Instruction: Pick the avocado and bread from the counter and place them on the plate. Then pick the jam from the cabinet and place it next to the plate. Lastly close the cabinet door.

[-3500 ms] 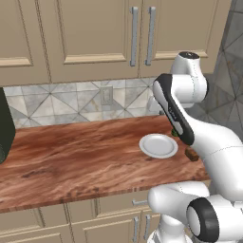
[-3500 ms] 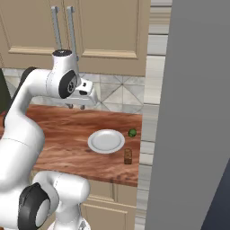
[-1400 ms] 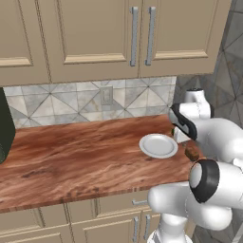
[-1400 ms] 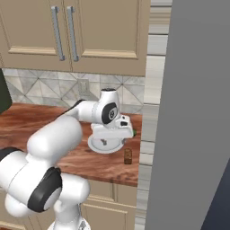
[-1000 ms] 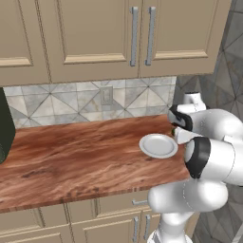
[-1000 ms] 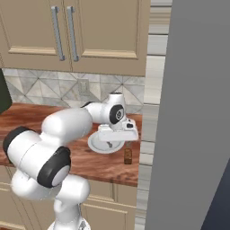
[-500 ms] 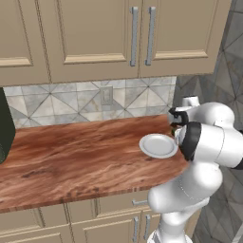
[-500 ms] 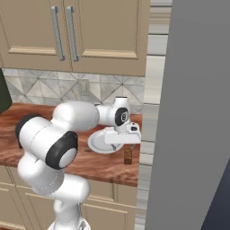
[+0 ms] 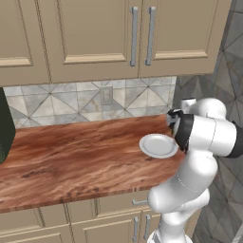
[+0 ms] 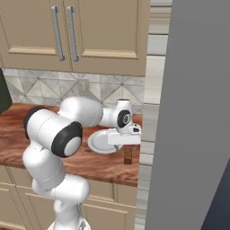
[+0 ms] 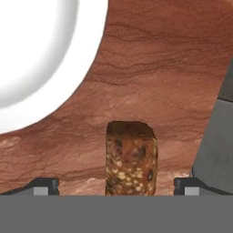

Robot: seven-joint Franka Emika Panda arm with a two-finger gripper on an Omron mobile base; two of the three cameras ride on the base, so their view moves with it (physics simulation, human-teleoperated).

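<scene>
In the left base view, the plate (image 9: 158, 145) lay on the wooden surface (image 9: 71, 156). In the right base view, the pincer (image 10: 130, 140) hung directly over the upright bread (image 10: 128, 156), beside the plate. In the hand view, the bread (image 11: 131, 158) stood between wide-open, empty fingertips (image 11: 43, 185).

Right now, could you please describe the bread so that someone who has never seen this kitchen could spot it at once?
Find the reddish-brown wooden counter under the beige wall cabinets and follow it to the end by the tall grey panel, where a white plate sits. Just in front of the plate, near the counter's front edge, stands the bread: a small upright brown block with a speckled, seeded face.
</scene>
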